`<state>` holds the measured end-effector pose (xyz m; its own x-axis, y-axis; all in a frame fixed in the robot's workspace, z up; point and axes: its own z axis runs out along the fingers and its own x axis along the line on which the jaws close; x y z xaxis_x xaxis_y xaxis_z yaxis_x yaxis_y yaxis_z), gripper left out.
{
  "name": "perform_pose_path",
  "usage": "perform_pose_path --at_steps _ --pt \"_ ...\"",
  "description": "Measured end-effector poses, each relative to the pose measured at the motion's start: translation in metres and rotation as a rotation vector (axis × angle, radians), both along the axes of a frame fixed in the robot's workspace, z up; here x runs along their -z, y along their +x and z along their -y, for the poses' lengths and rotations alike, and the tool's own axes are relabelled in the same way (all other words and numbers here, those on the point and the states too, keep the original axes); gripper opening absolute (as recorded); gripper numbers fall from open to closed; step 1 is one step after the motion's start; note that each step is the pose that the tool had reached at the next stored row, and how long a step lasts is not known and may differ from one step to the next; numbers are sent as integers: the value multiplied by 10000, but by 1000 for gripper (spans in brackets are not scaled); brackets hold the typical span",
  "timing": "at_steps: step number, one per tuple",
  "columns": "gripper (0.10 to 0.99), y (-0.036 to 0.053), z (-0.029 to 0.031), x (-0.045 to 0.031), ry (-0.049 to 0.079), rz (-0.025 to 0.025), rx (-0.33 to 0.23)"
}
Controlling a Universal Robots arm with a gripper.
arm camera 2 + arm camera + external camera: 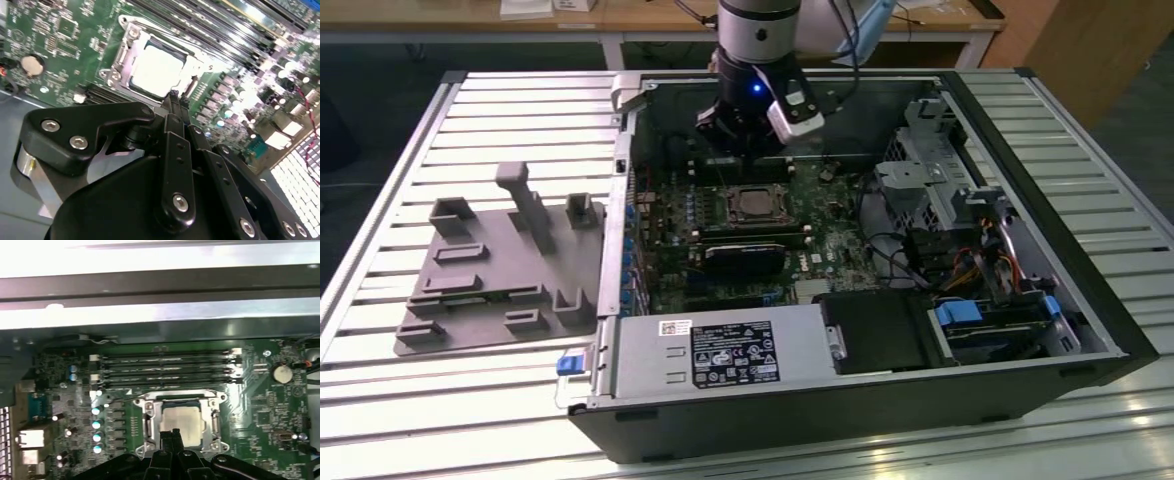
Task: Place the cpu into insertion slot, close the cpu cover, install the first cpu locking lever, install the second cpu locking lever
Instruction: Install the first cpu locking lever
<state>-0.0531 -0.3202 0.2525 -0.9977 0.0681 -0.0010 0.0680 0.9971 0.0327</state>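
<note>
Cpu (185,417) sits in the insertion slot (154,422) under the cpu cover (216,421), so I hover my jaws just above, pinched narrow and empty, apparently for lever work.

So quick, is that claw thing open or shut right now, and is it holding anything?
Gripper: shut, holding nothing, its tip close to the silver chip.

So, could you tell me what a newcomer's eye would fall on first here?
The open computer case, with the end effector inside it, strikes first. In both wrist views the bright cpu, framed by the cpu cover, sits just past its tip. A grey tray lies at the exterior view's left.
</note>
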Motion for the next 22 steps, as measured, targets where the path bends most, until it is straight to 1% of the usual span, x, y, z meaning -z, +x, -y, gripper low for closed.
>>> perform_pose_path --at_steps 11,15,22 --pt "102 -240 0 2 -1 -1 0" --pt "102 -306 0 4 0 0 -1" --pt "102 -391 0 8 8 -1 -1"
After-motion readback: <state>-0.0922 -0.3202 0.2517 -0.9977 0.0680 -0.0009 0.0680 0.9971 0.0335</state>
